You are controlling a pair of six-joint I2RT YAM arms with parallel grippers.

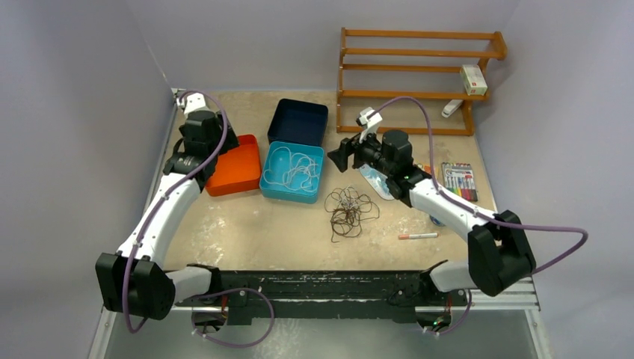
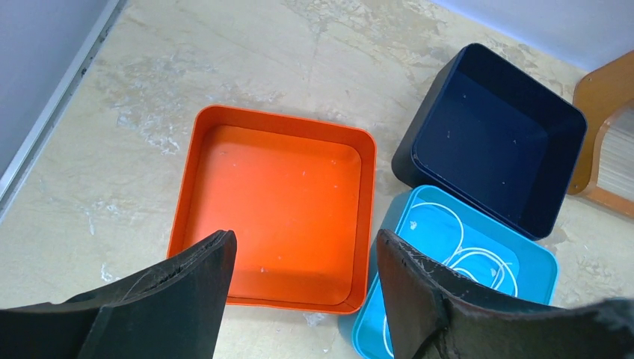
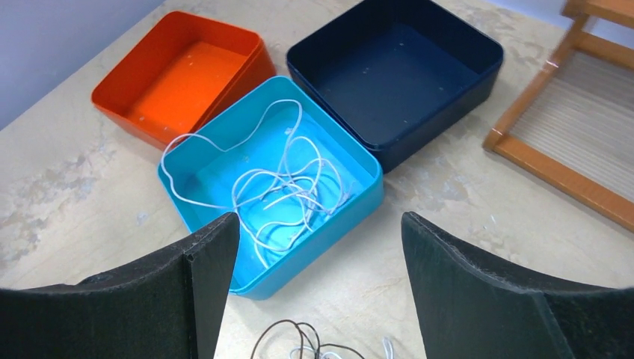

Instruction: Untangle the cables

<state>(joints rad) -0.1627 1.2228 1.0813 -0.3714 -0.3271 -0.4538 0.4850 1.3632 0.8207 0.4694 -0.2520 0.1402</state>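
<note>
Scuffed beige table (image 1: 254, 232), grey walls. Upper right: wooden rack (image 1: 419, 56). Upper centre: navy box (image 1: 297, 121), orange tray (image 1: 235, 166), and blue tray (image 1: 291, 197) holding loose white cables (image 1: 293, 170). Dark cable tangle (image 1: 348, 209) lies centre; marker set (image 1: 458, 181) and pen (image 1: 417, 235) right. Left gripper (image 2: 303, 247) and right gripper (image 3: 318, 224) gape, holding nothing.

Three boxes (image 1: 297, 120), two cable tangles (image 1: 348, 211), one rack (image 1: 419, 52), perhaps one pen (image 1: 417, 236).
</note>
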